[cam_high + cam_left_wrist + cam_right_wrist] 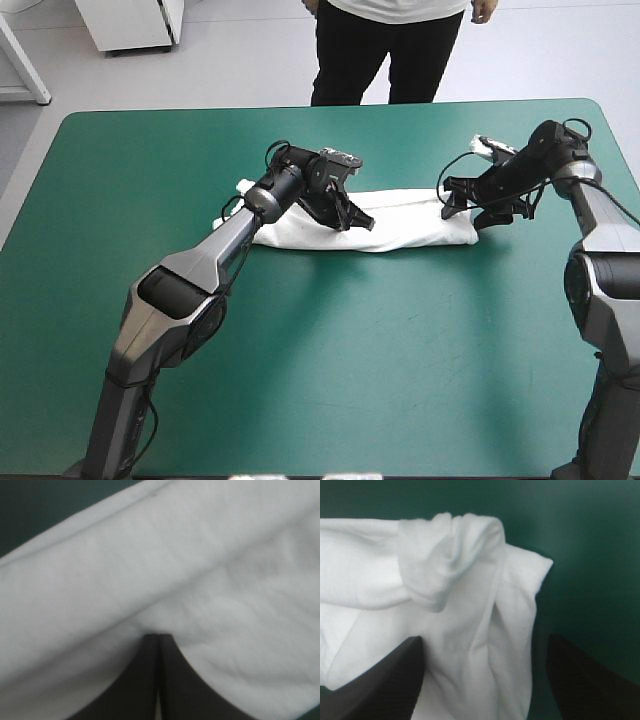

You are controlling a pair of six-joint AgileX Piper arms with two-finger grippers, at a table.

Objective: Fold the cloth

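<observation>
T-shirt (410,225), left pincer (366,223) pinching, right pincer (463,215) wide at edge

T-shirt (410,222) lying across mid-table, open cover (380,370) nearer the robot

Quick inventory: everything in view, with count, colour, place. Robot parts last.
T-shirt: 1, white, folded into a long band lying across the table's middle, toward the far side.
table cover: 1, teal-green, under everything.
left gripper: 1, black fingers, shut on the T-shirt near the band's middle.
right gripper: 1, black fingers, open, standing either side of the T-shirt's right end.
</observation>
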